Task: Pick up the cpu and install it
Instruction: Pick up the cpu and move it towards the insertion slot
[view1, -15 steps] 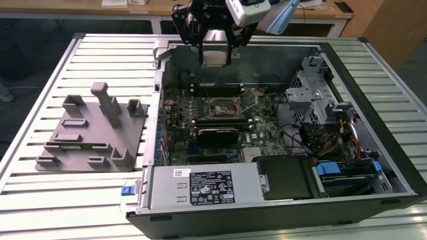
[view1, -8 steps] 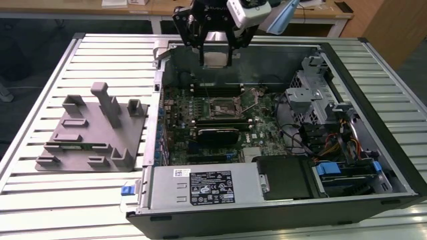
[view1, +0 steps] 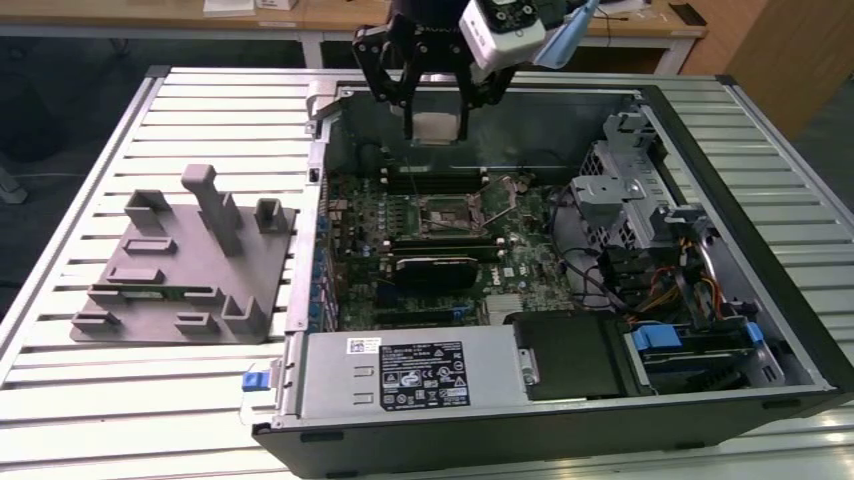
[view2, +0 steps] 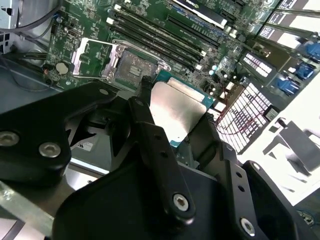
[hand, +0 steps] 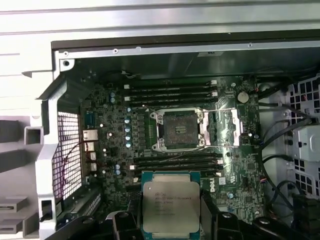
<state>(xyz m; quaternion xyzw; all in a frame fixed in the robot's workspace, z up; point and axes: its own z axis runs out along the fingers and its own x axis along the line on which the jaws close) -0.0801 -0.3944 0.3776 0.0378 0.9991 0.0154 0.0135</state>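
The cpu (view1: 438, 126) is a flat square chip with a silver top and greenish rim. My gripper (view1: 438, 136) is shut on it, holding it in the air above the far edge of the open computer case. Both wrist views show the cpu (hand: 171, 202) (view2: 175, 112) clamped between the black fingers (view2: 150, 130). The motherboard socket (view1: 451, 212) lies below, nearer the exterior camera than the chip. Its metal load plate is swung open and the socket's (hand: 179, 129) contact field is bare.
Memory sticks (hand: 170, 92) flank the socket on both sides. A grey fixture block (view1: 174, 260) stands on the slatted table at the exterior view's left. The drive cage and cables (view1: 634, 200) fill the case's right side, and the power supply (view1: 400, 372) its near side.
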